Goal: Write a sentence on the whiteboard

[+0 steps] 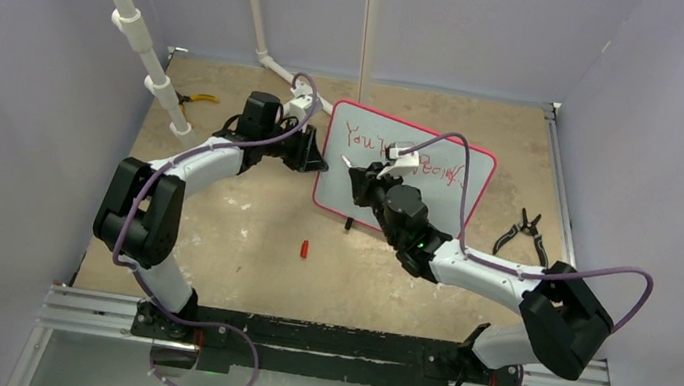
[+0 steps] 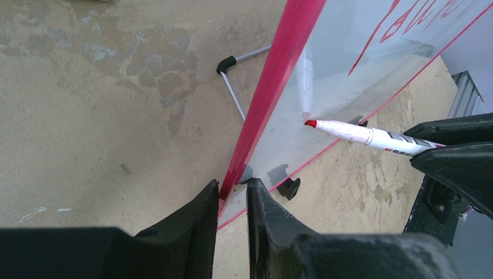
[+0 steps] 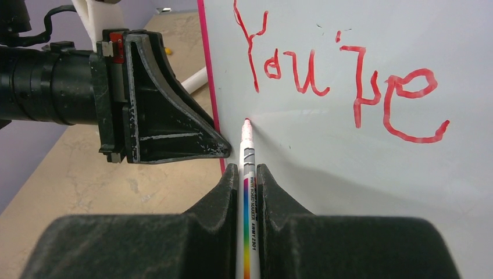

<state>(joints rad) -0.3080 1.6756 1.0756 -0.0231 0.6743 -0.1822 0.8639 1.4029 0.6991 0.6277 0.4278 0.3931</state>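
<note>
The whiteboard (image 1: 340, 178) stands tilted at the back middle of the table, with a red-pink frame (image 2: 273, 81). The sentence (image 3: 325, 75) runs in red along its top and begins with "You're"; my right arm covers part of it in the top view. My right gripper (image 3: 248, 171) is shut on a white marker (image 3: 247, 145). The marker's red tip touches the board below "You", close to the left edge. My left gripper (image 2: 232, 189) is shut on the board's left frame edge near the lower corner, with one finger (image 3: 168, 116) on each face.
A small red cap (image 1: 304, 248) lies on the table in front of the board. Black pliers (image 1: 524, 234) lie to the board's right and yellow-handled pliers (image 1: 195, 99) at the back left. White pipes (image 1: 130, 22) rise at the back left. A wire stand leg (image 2: 232, 81) props the board behind.
</note>
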